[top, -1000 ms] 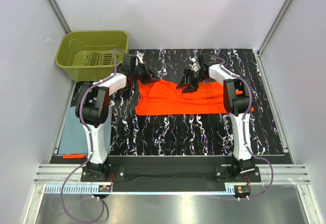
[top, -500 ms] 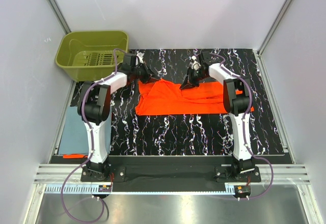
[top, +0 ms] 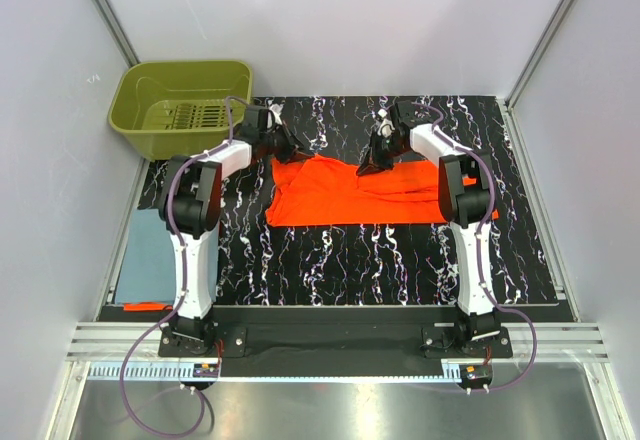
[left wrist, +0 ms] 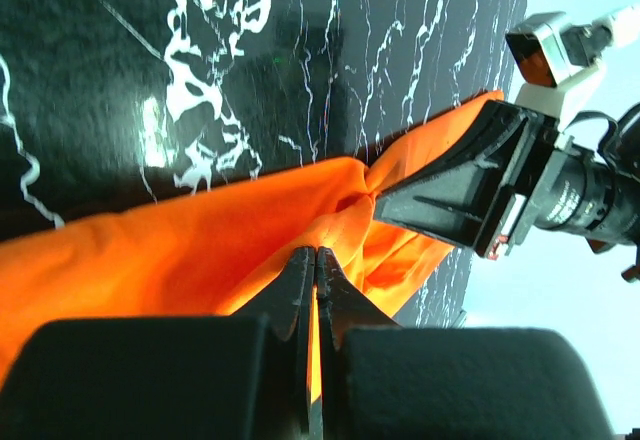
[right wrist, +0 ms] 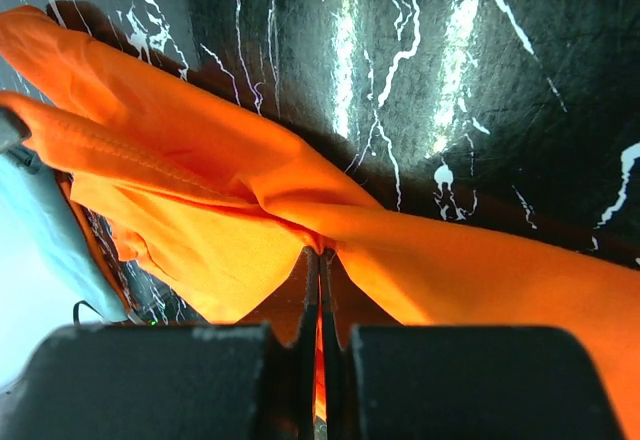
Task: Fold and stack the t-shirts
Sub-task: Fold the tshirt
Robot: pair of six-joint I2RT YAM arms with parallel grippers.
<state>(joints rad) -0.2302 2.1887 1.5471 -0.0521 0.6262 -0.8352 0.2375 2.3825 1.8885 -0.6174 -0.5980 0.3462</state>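
An orange t-shirt [top: 330, 195] lies spread across the black marbled mat [top: 350, 260], partly bunched at its far edge. My left gripper [top: 290, 150] is shut on the shirt's far left edge; the cloth [left wrist: 200, 250] is pinched between its fingers [left wrist: 315, 280]. My right gripper [top: 372, 165] is shut on the far edge near the shirt's middle, with orange fabric [right wrist: 230, 230] gathered into its fingertips [right wrist: 320, 265]. In the left wrist view the right gripper [left wrist: 470, 190] shows close by. A blue-grey folded t-shirt [top: 150, 255] lies flat at the left, on the mat.
An olive-green plastic basket [top: 180, 105] stands at the back left corner, just behind the left arm. White walls and metal frame posts close in the table on three sides. A small orange strip [top: 145, 306] shows under the blue-grey shirt's near edge.
My right gripper has closed on the shirt's far edge; it stood open a second ago. The left gripper has shifted slightly back and stays shut on the cloth.
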